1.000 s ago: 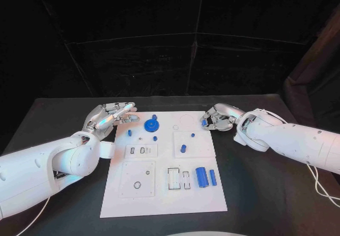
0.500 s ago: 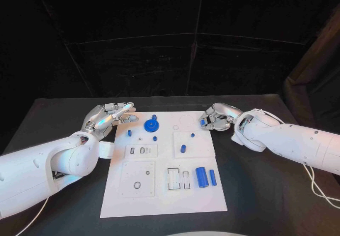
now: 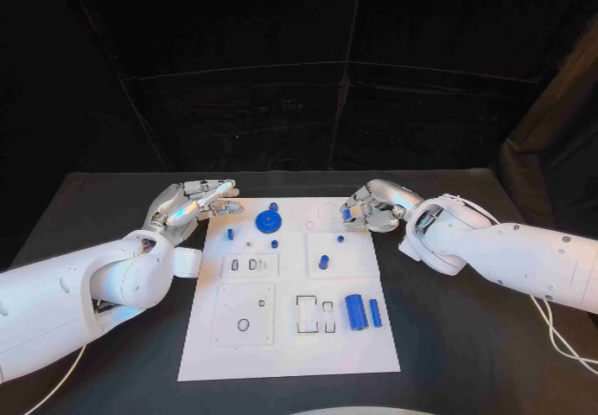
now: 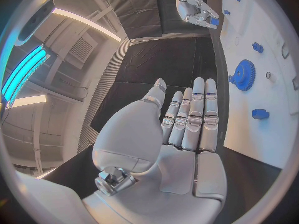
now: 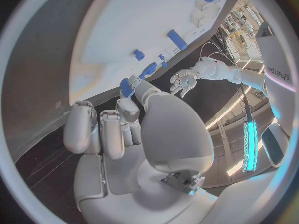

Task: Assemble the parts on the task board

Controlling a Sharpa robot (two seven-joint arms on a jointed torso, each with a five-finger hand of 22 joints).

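In the head view, the white task board [image 3: 293, 285] is lying in the middle of the black table [image 3: 461, 346]. The left robot hand [image 3: 197, 204] is hanging just beside the board's far left corner. Its fingers are lying straight and flat, and it is holding nothing. The right robot hand [image 3: 365, 210] is sitting over the board's far right corner. It is pinching a small blue part [image 3: 347, 214] between its fingertips. A blue gear [image 3: 268, 220] is sitting on the far part of the board, with a small blue peg [image 3: 229, 233] near it on the left. Two long blue bars [image 3: 363, 311] are lying side by side nearer the robot, on the right side of the board.

In the left wrist view, the left robot hand [image 4: 187, 119] is showing a flat palm with its fingers stretched out close together. The gear [image 4: 243, 75] is lying on the board [image 4: 261, 139] just past the fingertips. The right robot hand [image 4: 194, 7] is showing far off, with the blue part [image 4: 214, 21] in its fingers.

In the right wrist view, the right robot hand [image 5: 134, 129] is curling its fingers, and the blue part [image 5: 126, 87] is sitting at its fingertips. The left robot hand [image 5: 184, 80] is showing across the board [image 5: 124, 25].
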